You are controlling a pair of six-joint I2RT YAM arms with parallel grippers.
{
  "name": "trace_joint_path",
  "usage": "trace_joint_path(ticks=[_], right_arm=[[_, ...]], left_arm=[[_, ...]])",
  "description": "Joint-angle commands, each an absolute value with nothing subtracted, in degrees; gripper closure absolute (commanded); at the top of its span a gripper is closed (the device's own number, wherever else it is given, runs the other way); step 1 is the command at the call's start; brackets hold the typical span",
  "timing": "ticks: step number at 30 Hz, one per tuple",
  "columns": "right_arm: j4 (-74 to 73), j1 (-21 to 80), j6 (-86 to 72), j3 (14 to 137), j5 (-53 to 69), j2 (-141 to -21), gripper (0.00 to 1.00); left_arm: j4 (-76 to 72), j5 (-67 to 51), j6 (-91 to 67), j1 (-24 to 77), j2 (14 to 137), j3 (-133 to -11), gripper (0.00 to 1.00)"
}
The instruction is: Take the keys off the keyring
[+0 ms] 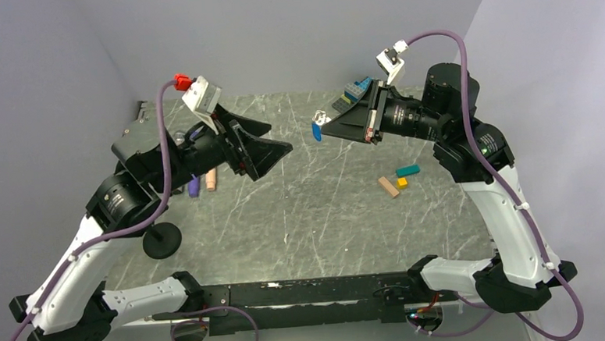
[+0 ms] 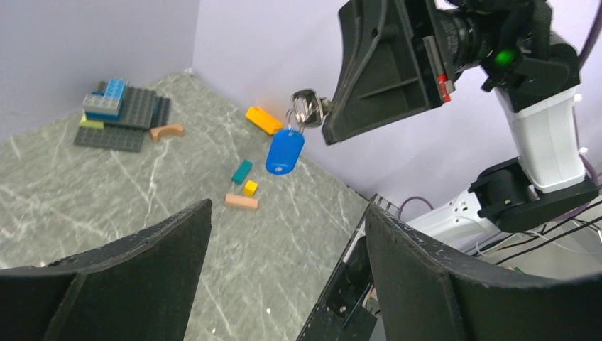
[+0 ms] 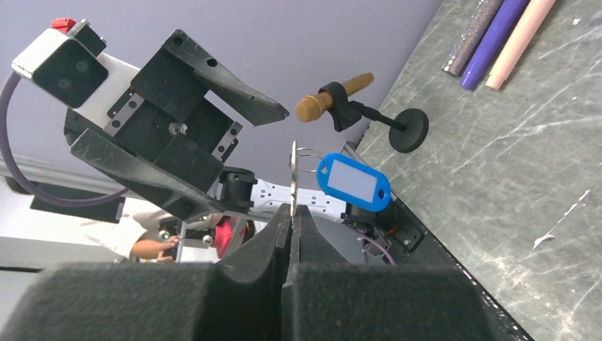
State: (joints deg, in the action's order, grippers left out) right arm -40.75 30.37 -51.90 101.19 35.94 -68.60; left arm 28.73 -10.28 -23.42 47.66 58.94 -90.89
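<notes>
- Pinches silver key (image 2: 307, 106) in right gripper (image 3: 291, 213); fingers pressed together on the metal, key edge-on in the right wrist view.
- Holds it in the air over the table (image 1: 302, 217), toward the back middle, clear of the surface.
- Carries thin wire keyring (image 3: 309, 150) at the key's head, just beyond the fingertips.
- Hangs blue tag (image 3: 353, 182) off that ring, pale label patch facing the right wrist camera; tag dangles below the key in the left wrist view, touching neither gripper.
- Shows left gripper (image 2: 287, 213) with fingers spread wide, gripping nothing, pointed at key and tag, near but apart.
- Leaves teal brick (image 1: 407, 170), yellow brick (image 1: 402, 182) and tan brick (image 1: 388, 187) lying close together on the table below the right gripper.
- Puts a stack of flat bricks (image 2: 117, 114) at the back of the table, orange brick (image 2: 263, 119) lying apart from it.
- Has purple pen (image 1: 193, 185) and peach pen (image 1: 211, 179) lying side by side under the left arm.
- Stands a round black base (image 1: 162, 240) by the left forearm; carries a brown-handled tool (image 3: 334, 99) in its clip.
</notes>
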Motion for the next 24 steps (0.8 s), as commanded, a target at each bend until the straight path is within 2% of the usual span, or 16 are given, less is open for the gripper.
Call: trace_joint_path(ticks=[1,9,15,18,22,24], right_arm=[[-39.9,30.5,-55.8,102.2,34.7,-68.4,1.00],[-41.3,30.6,-57.1,102.8,33.7,-68.4,1.00],[-40.2,30.6,-57.5,102.6,34.3,-68.0,1.00],[-39.9,30.6,-57.5,102.6,34.6,-67.9,1.00],[-39.3,30.6,-57.5,102.5,35.2,-67.7,1.00],[-38.8,30.6,-57.4,102.3,35.5,-67.4,1.00]], left_arm=[[18.2,-14.5,-22.7,48.0,59.7,-89.9,0.19],[11.0,-16.0,-20.5,48.3,61.1,-87.8,0.26],[9.0,-17.8,-18.8,48.9,62.9,-87.3,0.27],[7.8,-18.6,-19.1,49.0,63.4,-87.2,0.31],[6.7,-19.4,-18.7,49.2,64.3,-87.6,0.43],[7.1,-19.7,-18.4,49.3,65.0,-88.2,0.43]])
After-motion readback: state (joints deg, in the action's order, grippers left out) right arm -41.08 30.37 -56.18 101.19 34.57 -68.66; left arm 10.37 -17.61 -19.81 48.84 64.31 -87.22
